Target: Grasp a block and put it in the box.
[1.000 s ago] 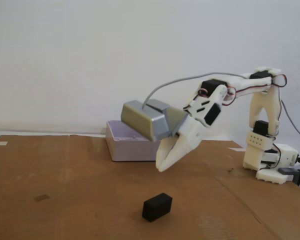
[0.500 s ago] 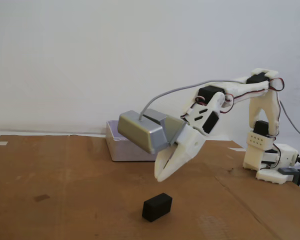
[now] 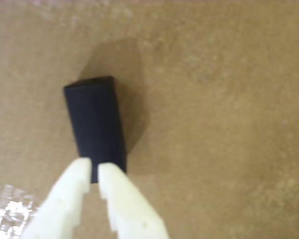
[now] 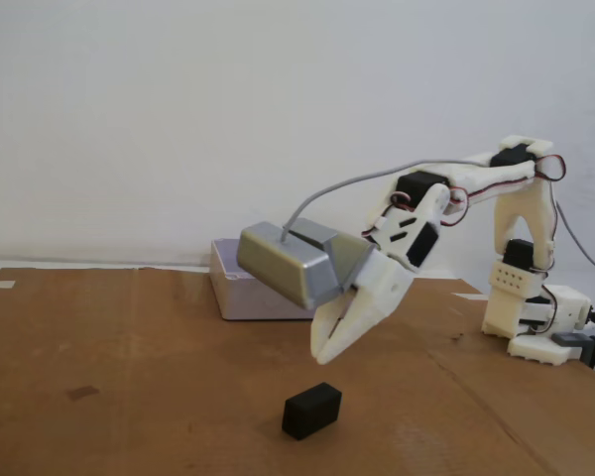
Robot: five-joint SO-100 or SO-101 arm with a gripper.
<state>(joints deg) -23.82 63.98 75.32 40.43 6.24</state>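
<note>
Your fingers [image 4: 322, 354] hang nearly closed, holding nothing, just above the block [image 4: 311, 411]. The block sits alone on open brown desk [image 4: 129, 377], all its edges free. The box [image 4: 253, 286] lies well behind the block, near the desk's back edge.

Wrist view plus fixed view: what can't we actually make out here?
- Pale lilac-grey plastic box: inside hidden in fixed view by its near wall; right part covered by the shiny grey metallic casing. Absent from wrist view.
- Small matte black block: near end covered by white gripper fingertips in wrist view.
- Wrist view is blurred; gripper's lower part is cut off.
</note>
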